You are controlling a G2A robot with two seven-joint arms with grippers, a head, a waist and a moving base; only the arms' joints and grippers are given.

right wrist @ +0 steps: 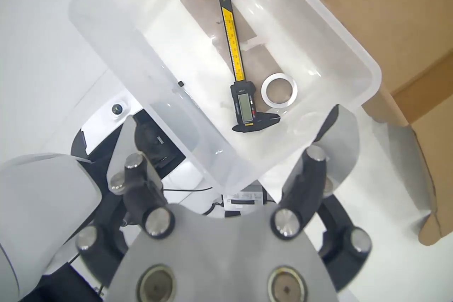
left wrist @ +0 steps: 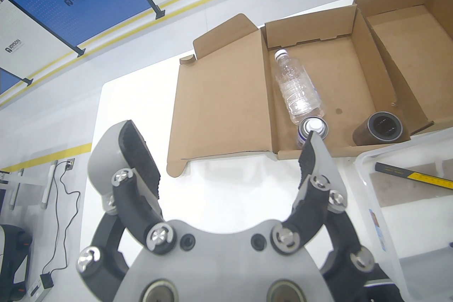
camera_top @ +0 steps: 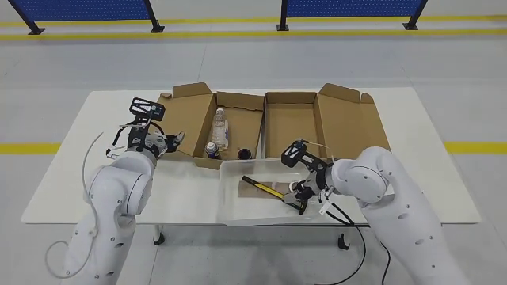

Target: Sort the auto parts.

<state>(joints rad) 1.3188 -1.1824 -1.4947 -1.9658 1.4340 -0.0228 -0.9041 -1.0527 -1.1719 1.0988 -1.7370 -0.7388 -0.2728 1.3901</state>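
Caliper (right wrist: 235, 45) and metal ring (right wrist: 279, 91) lie in the clear bin (right wrist: 116, 45) at the table's (camera_top: 190, 198) near edge; we see the left tool (left wrist: 220, 131) and right tool (right wrist: 236, 123) both spread wide.

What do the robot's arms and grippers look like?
The left arm and right arm are white shells. The left gripper and right gripper have grey plates, black linkages, shiny bolts; the left's pads are black, ribbed. A white cable trails the left arm.

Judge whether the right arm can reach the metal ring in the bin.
Probably yes: the open right gripper is near the bin's end, the ring lies uncovered, though the caliper crowds it.
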